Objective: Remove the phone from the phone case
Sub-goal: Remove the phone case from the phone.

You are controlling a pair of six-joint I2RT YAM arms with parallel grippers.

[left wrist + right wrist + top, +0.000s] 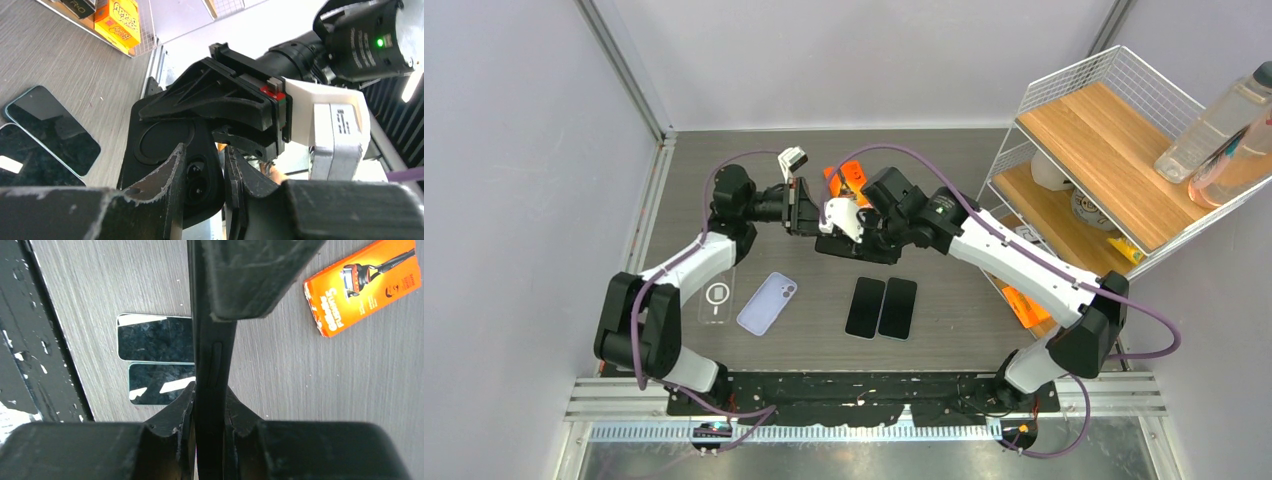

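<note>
Right gripper [210,395] pinches the black phone case [207,355] edge-on, left gripper [204,160] hold unclear, so one slip on that thin edge could drop it.

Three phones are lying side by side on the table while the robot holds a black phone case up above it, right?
Not three: the top view shows two phones, one beside the other, lying side by side on the table. The robot does hold the black phone case up above it.
</note>
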